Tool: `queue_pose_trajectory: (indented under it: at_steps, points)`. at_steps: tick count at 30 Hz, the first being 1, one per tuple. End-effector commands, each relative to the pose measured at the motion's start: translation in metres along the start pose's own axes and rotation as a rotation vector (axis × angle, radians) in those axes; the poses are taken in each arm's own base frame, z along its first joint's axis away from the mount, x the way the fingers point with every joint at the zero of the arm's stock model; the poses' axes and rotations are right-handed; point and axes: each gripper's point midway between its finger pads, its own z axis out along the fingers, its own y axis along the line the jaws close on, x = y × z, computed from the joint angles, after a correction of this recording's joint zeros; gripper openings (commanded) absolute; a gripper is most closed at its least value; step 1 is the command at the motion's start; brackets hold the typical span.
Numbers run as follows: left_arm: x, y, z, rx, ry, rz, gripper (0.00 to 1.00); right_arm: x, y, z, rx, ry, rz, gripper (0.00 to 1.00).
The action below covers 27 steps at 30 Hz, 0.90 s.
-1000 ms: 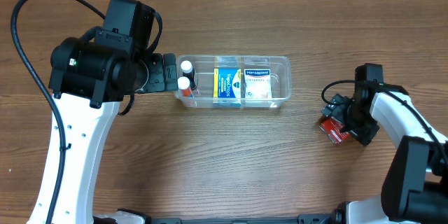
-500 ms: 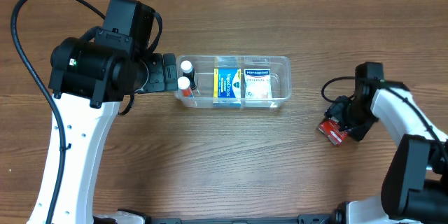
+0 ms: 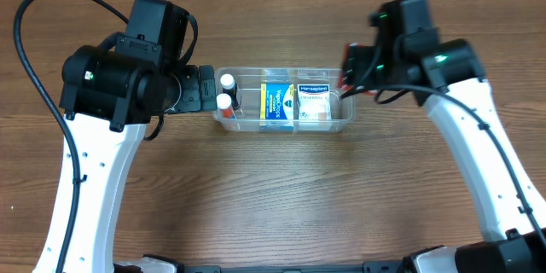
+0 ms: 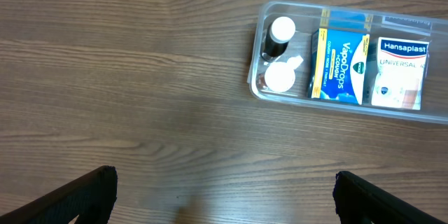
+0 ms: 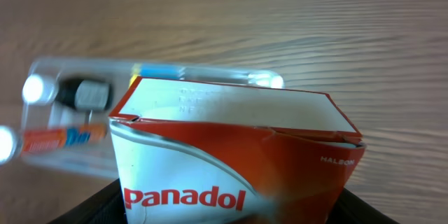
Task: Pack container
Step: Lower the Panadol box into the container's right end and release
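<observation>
The clear container [image 3: 281,128] lies mid-table, holding two white-capped bottles [image 3: 225,90], a blue and yellow VapoDrops box [image 3: 276,102] and a Hansaplast box [image 3: 313,102]. My right gripper [image 3: 360,68] is opening around a red and white Panadol box [image 3: 350,65], in the air over the container's right end. The right wrist view shows that box [image 5: 231,147] filling the frame between the gripper [image 5: 231,213] jaws, with the container [image 5: 210,70] behind it. My left gripper [image 3: 205,90] is open just off the container's left end. In the left wrist view it [image 4: 224,206] is empty, with the container [image 4: 336,106] ahead.
Bare wood-grain table lies all around the container. The left arm's black cable [image 3: 34,60] loops over the far left. The white links of both arms reach in from the front edge.
My right gripper closed on the Panadol box at the table's right side, lifted it and carried it left to the container's right end. The left arm has not moved.
</observation>
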Motion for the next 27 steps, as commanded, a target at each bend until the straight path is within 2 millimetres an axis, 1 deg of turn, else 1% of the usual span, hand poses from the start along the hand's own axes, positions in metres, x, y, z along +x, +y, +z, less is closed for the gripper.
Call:
queue_pose_trajectory:
  at_steps: [1,3,8,12,16,17,19,22,23,24,25,27]
  points:
    - [-0.001,0.003,-0.001,-0.002,-0.003,-0.033,1.0,0.005,0.016,0.025,0.0,0.043,-0.076,0.71]
    - [-0.001,0.003,-0.001,-0.002,-0.003,-0.033,1.0,0.012,0.018,0.044,0.009,0.091,-0.084,0.71]
    - [-0.001,0.003,-0.001,-0.001,-0.003,-0.034,1.0,0.026,0.011,0.095,0.04,0.196,-0.08,0.72]
    - [-0.001,0.003,-0.001,-0.002,-0.003,-0.033,1.0,0.036,0.007,0.116,0.057,0.249,-0.079,0.72]
    - [-0.001,0.003,-0.001,-0.002,-0.002,-0.033,1.0,0.044,0.004,0.129,0.066,0.287,-0.087,0.73]
    - [-0.001,0.003,-0.001,-0.002,-0.003,-0.033,1.0,0.044,0.004,0.131,0.066,0.288,-0.087,0.73]
    - [-0.001,0.003,-0.001,-0.002,-0.003,-0.033,1.0,0.042,0.005,0.132,0.062,0.279,-0.087,0.76]
    - [-0.001,0.003,-0.001,-0.002,-0.002,-0.033,1.0,0.041,0.005,0.128,0.062,0.278,-0.086,0.95]
    - [-0.001,0.003,-0.001,-0.002,-0.003,-0.033,1.0,0.039,0.006,0.122,0.06,0.272,-0.086,1.0]
    - [-0.001,0.003,-0.001,-0.003,-0.004,-0.033,1.0,0.033,0.008,0.114,0.055,0.251,-0.087,1.0]
    - [-0.002,0.003,-0.001,-0.001,-0.006,-0.034,1.0,0.024,0.011,0.102,0.051,0.214,-0.089,1.0]
    - [-0.004,0.002,-0.001,0.002,-0.014,-0.035,1.0,-0.002,0.013,0.07,0.062,0.101,-0.074,1.0]
